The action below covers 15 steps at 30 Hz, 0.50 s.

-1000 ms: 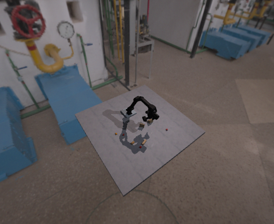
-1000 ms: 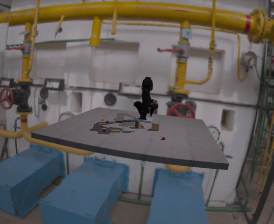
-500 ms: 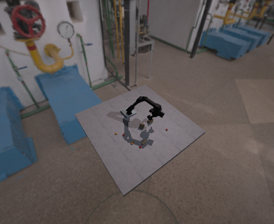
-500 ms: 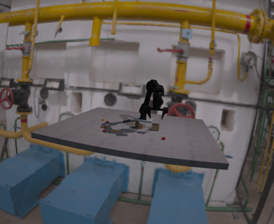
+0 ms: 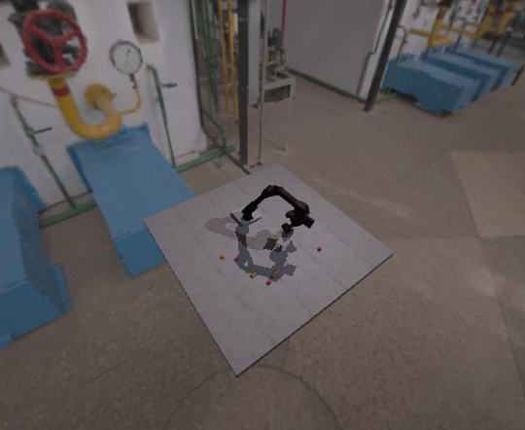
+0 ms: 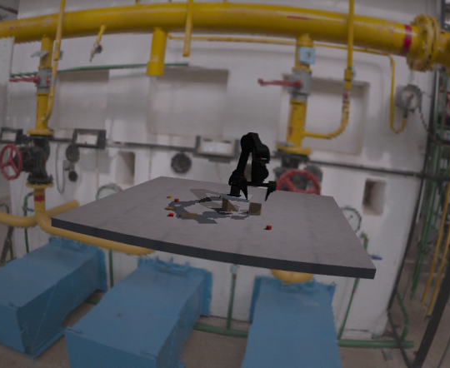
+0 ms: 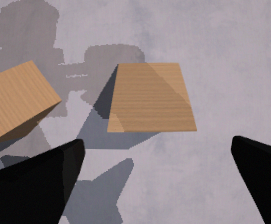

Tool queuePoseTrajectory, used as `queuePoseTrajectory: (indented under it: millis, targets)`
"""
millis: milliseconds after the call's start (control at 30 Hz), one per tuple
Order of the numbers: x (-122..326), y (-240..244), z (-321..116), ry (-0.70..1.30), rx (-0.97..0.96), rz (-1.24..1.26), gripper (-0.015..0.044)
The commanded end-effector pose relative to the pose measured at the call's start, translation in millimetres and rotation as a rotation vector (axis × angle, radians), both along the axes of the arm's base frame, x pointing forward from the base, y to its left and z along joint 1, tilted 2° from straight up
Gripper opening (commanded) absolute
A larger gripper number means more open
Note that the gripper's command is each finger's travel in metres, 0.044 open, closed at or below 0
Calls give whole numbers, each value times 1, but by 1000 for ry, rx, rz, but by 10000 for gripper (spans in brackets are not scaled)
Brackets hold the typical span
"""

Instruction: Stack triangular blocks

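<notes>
You're in an industrial plant room | thick yellow pipes [image 6: 213, 18] | red handwheel valve [image 5: 53, 40] | round pressure gauge [image 5: 125, 57] | blue machine housings [image 6: 140, 312]
</notes>
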State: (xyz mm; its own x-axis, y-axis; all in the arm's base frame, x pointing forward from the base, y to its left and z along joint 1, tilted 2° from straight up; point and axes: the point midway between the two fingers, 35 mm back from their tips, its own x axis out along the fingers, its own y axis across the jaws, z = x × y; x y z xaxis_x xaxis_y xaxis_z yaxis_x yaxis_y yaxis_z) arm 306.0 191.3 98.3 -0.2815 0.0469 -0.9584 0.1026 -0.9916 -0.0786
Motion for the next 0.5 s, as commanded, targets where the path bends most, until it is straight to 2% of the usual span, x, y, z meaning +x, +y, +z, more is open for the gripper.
queuePoseTrajectory:
  millis: [0, 467]
  targets:
    - [-3, 1, -7, 10, -4, -7, 440]
    - [-10, 1, -29, 29, -14, -9, 440]
